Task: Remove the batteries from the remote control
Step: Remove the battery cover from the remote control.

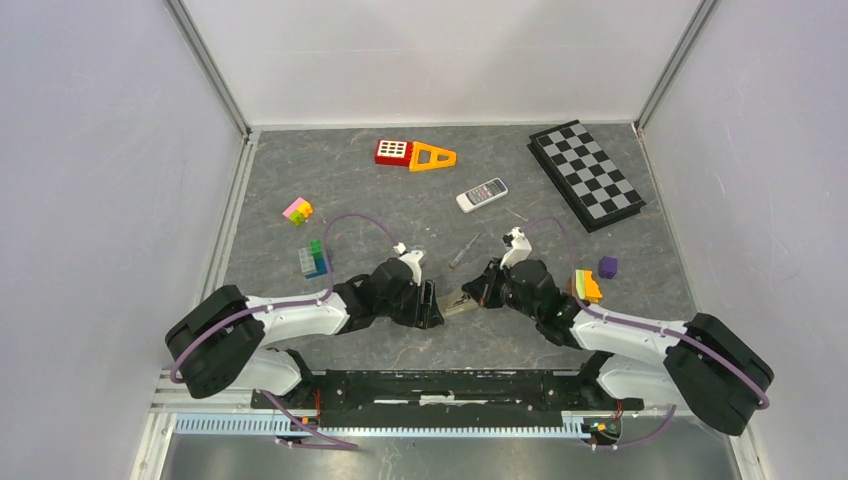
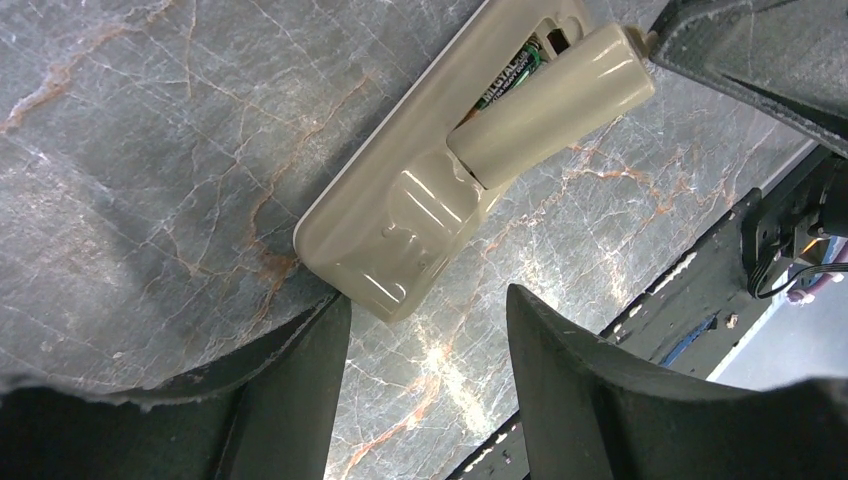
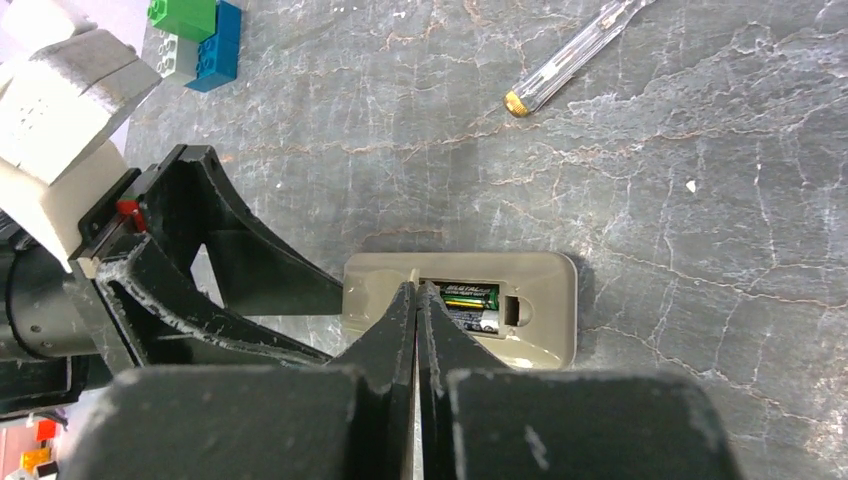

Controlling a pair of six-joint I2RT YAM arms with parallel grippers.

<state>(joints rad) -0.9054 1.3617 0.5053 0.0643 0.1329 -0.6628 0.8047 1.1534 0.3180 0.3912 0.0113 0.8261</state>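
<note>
A beige remote control point(image 1: 455, 303) lies back-up on the table between my two grippers. Its battery bay is uncovered, and the batteries point(image 3: 470, 303) lie side by side in it, dark with green labels. In the left wrist view the batteries point(image 2: 510, 82) peek out beside the beige battery cover point(image 2: 550, 100), which is tilted up off the remote point(image 2: 390, 230). My right gripper point(image 3: 416, 290) is shut on that thin cover at the bay's edge. My left gripper point(image 2: 428, 300) is open, its fingertips at the remote's near end, holding nothing.
A white remote point(image 1: 482, 194) and a checkerboard point(image 1: 585, 175) lie further back. A thin pen-like stick point(image 1: 462, 251) lies just behind the grippers. Toy blocks sit at the left point(image 1: 313, 260), the back point(image 1: 414, 154) and by the right arm point(image 1: 588, 287).
</note>
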